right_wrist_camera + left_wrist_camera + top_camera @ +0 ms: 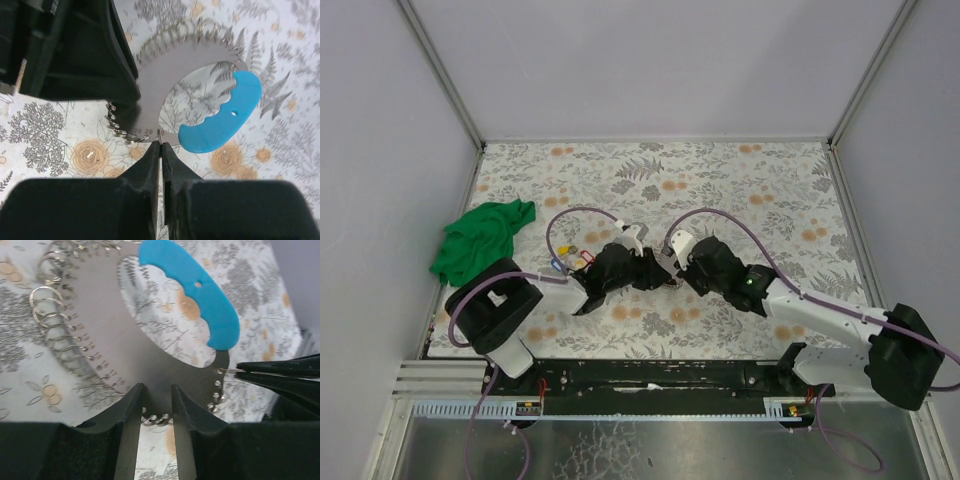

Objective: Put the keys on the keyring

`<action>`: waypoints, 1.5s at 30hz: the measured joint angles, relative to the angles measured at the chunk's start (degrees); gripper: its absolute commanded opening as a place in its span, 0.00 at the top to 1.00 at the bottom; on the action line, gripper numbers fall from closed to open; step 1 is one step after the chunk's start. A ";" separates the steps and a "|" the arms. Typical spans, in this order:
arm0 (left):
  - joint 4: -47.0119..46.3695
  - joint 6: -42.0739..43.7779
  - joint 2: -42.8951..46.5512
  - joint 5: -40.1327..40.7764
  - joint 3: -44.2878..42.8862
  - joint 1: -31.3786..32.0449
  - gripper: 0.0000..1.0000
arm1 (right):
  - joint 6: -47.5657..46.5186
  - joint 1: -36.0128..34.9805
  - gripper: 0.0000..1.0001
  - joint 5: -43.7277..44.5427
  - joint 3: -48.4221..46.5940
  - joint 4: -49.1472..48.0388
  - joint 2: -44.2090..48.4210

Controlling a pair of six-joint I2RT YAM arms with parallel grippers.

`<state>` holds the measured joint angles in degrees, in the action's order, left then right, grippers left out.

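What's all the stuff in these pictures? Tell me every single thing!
keyring: one, grey metal with a bright blue arc and small wire rings along its edge, between the two grippers
keys: a few, too small to count, yellow, red and blue tags, on the table beside the left arm
cloth: one, green, crumpled at the table's left edge
table: one, flower-patterned
cables: several, purple, looping off the arms
left gripper: one, black, part open at the keyring's grey part
right gripper: one, black, pinching the keyring's edge

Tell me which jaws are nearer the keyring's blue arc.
Right. The right gripper nips the keyring right beside its blue arc; the left gripper is still open, farther round.
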<state>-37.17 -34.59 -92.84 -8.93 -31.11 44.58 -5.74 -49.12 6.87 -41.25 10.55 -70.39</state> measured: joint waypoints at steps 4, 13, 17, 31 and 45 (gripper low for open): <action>-7.30 -3.98 -1.97 -2.75 1.22 0.61 0.73 | -3.50 0.00 0.93 -0.81 3.41 -7.04 3.91; -20.26 -8.63 1.01 -5.05 10.34 5.03 0.71 | -10.45 0.07 0.97 -6.60 9.46 -19.32 8.04; -19.43 -5.05 11.02 -2.84 14.38 5.05 0.69 | -12.31 1.57 0.97 -11.21 11.69 -23.12 10.45; -9.35 15.61 30.69 0.07 15.98 -3.28 0.67 | -13.18 10.95 0.97 -32.57 14.32 -32.20 13.77; -10.54 24.98 29.07 -12.28 15.17 -4.48 0.66 | -12.02 12.66 0.96 -47.08 14.45 -39.30 9.75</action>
<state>-47.70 -9.61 -63.77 -21.21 -15.94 40.10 -17.76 -36.47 -40.21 -26.81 -28.75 -60.64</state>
